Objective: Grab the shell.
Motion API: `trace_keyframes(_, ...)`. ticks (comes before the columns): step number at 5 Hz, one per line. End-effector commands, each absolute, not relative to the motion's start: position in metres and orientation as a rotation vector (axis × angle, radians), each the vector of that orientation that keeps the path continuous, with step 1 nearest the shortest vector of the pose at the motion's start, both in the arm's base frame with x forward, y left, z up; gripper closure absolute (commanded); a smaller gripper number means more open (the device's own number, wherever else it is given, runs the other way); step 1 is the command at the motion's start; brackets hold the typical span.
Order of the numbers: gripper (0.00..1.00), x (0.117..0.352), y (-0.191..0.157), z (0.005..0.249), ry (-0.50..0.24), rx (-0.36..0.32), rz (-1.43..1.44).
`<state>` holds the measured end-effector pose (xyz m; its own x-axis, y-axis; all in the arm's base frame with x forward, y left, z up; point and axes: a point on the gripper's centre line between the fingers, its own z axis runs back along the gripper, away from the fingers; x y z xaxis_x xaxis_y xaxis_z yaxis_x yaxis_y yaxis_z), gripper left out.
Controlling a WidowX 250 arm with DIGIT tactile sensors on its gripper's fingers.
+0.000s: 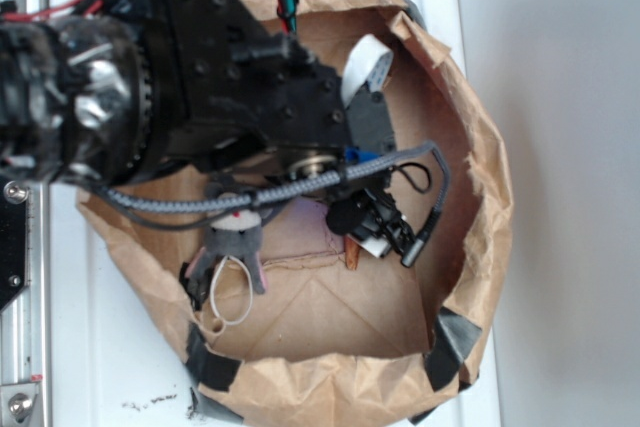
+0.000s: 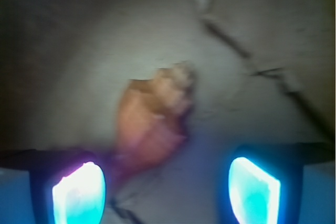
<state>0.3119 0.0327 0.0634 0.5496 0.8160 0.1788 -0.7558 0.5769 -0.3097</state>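
Tool (image 2: 167,184) hangs over the shell (image 2: 152,124), pads wide apart, gripping nothing; shell lies on the paper bag (image 1: 350,317) floor; descent and closing remain.

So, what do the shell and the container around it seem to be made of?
The shell: looks like hard natural shell, orange-brown; the blur hides the finish. The container: crumpled brown paper, matte and creased, likely a bag with its rim rolled down.
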Motion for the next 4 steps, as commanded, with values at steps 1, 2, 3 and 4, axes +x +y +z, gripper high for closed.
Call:
trace_keyframes(1,0.0,0.334,0.054,0.094,-0.405,-0.285,0.973)
trace_keyframes(2,0.0,0.345,0.048,0.078,-0.388,-0.224,0.947)
trace_keyframes(3,0.0,0.345,0.043,0.057,-0.39,-0.155,0.927)
trace_keyframes(4,0.0,0.346,0.041,0.041,-0.397,-0.116,0.886)
